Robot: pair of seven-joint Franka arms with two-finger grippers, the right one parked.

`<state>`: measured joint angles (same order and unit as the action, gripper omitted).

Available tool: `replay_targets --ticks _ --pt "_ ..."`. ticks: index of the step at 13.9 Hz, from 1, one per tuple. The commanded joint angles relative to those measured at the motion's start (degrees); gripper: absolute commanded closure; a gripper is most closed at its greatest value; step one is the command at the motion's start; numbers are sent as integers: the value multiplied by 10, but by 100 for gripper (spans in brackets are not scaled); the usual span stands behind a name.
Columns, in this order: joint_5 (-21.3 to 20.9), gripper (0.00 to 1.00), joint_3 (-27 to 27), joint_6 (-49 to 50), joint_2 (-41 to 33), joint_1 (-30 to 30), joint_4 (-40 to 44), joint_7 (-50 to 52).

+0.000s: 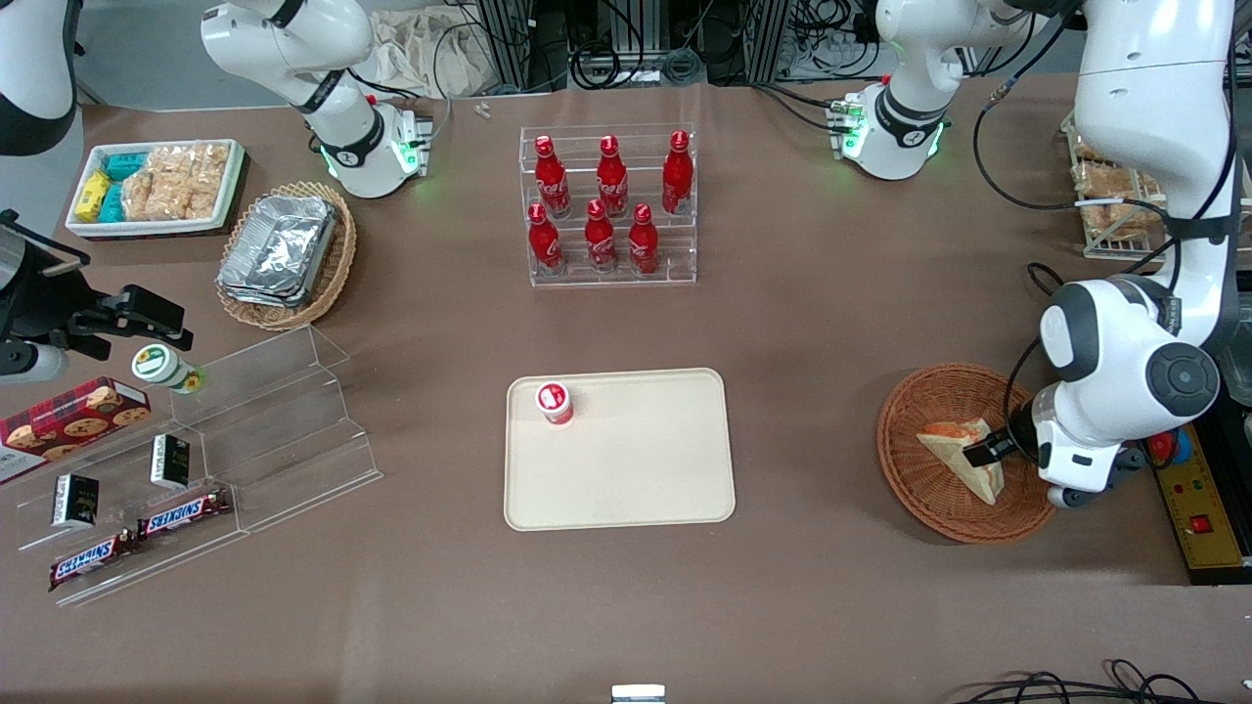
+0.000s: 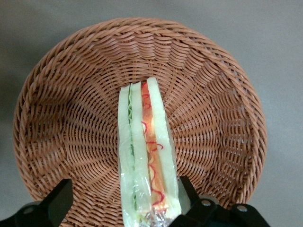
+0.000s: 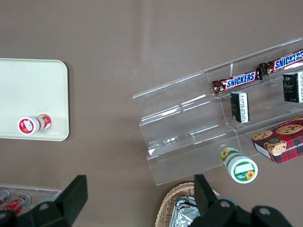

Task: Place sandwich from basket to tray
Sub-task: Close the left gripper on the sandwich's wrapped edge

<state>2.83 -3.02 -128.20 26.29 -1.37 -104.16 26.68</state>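
The gripper [image 2: 123, 201] is hanging low over the basket [image 1: 915, 477], fingers spread wide. The sandwich [image 2: 146, 156] is lying in the basket between them, ungrasped. The tray [image 1: 636, 479] is sitting well apart, toward the parked arm's end.

Your left arm [image 1: 1125, 332] was glossy white with rounded shells, dark grey caps at its joints and black bands between segments. Black cables looped along it. Its base [image 1: 895, 132] glowed with a green light ring. The gripper [image 1: 990, 452] had black fingers [image 2: 57, 201] with squared, flat tips, and you could see small silver screws on its dark body.
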Motion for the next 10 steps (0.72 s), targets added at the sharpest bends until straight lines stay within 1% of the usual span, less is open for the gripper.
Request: replay_targets --ticks 1,5,7,9,10 --pt "9 1 -3 -13 2 -6 -4 21" --pt "10 2 -3 -14 2 -6 -4 23" --pt "28 3 -2 -18 9 -6 -8 32" --pt "31 6 -2 -20 16 -6 -6 34" --pt "48 6 -1 -24 24 -6 -3 38"
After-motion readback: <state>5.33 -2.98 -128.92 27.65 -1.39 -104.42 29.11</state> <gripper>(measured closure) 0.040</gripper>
